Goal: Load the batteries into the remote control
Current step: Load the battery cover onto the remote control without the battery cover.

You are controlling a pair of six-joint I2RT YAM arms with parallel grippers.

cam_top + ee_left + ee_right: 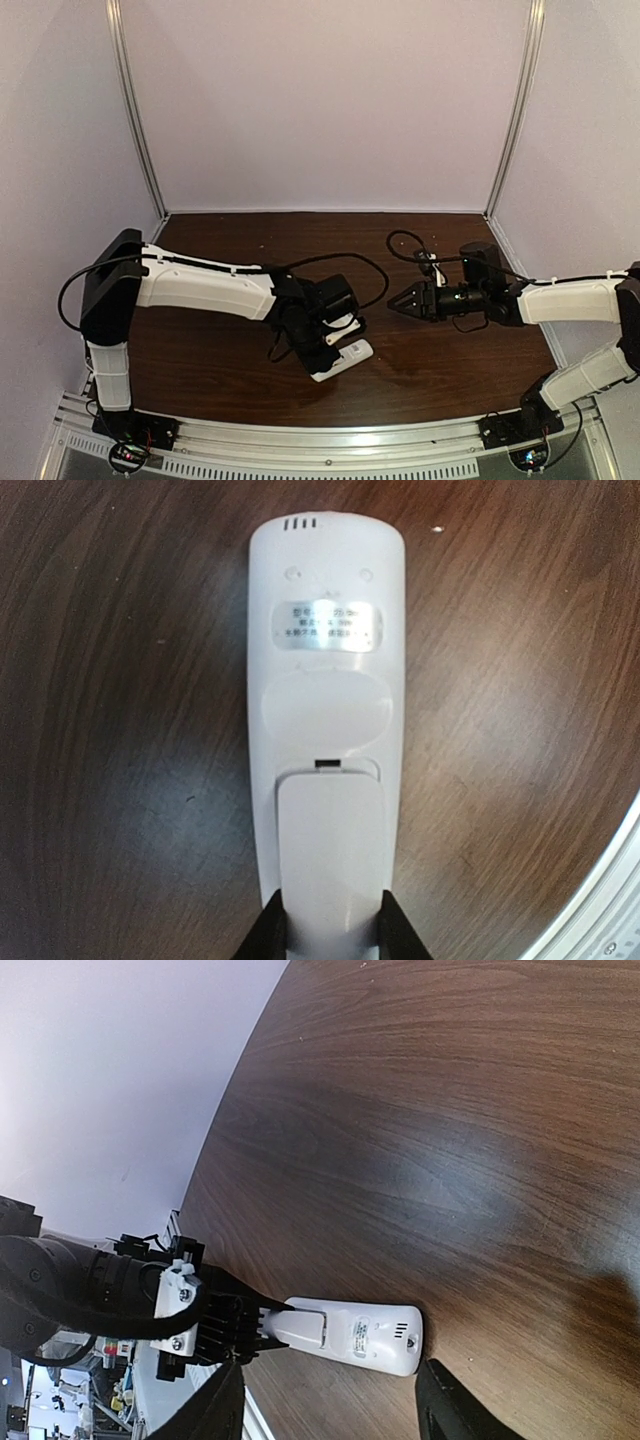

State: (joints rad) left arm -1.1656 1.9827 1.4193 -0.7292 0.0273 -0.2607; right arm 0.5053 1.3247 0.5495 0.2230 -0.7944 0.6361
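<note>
The left gripper (330, 932) grips the near end of the remote (325, 680), which lies back-up on the table (120, 730) with its cover (330, 850) on, while the right gripper (398, 298) hangs open and empty beyond its far end.

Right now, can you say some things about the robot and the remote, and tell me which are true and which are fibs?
1. The left end effector grips one end of the remote control. True.
2. The remote control lies with its buttons facing up. False: its back faces up, showing the silver label.
3. The right end effector is holding a battery. False: it is open and empty, and it is not touching the remote control.
4. The battery cover sits on the remote control's back. True.
</note>
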